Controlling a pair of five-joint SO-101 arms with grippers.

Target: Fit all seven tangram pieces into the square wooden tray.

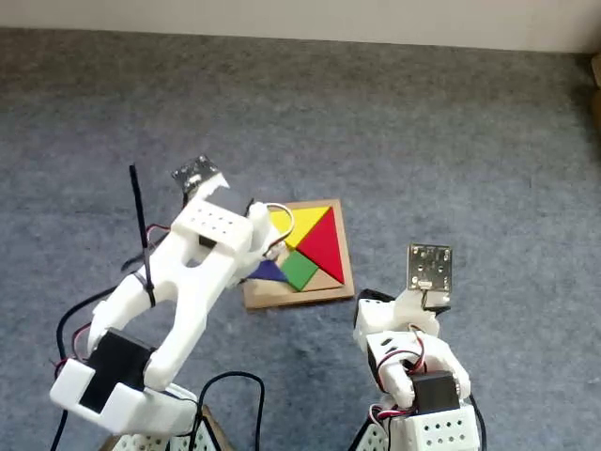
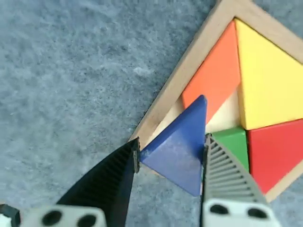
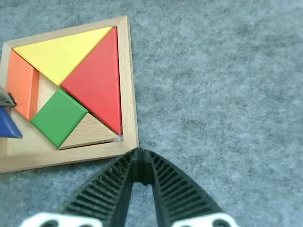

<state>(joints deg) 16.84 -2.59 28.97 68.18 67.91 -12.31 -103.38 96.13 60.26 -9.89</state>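
1. The left gripper (image 2: 170,150) is pinching the blue triangle (image 2: 182,142) between its fingers (image 2: 118,172), holding it across the wooden tray's (image 2: 189,61) rim, apex pointing inward.
2. The bare gap (image 2: 227,116) is lying just past that apex, between the orange piece (image 2: 215,75) and the green square (image 2: 232,142).
3. The tray is also holding the yellow triangle (image 3: 61,52), the red triangle (image 3: 99,80) and, seemingly, a pale wooden triangle (image 3: 87,133).
4. The right gripper (image 3: 142,163), fingers pressed together, is sitting just outside the tray's rim, over the worktop (image 3: 218,85).

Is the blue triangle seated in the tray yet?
Not seated: the left gripper holds the blue triangle across the rim of the tray, tip over the orange piece.
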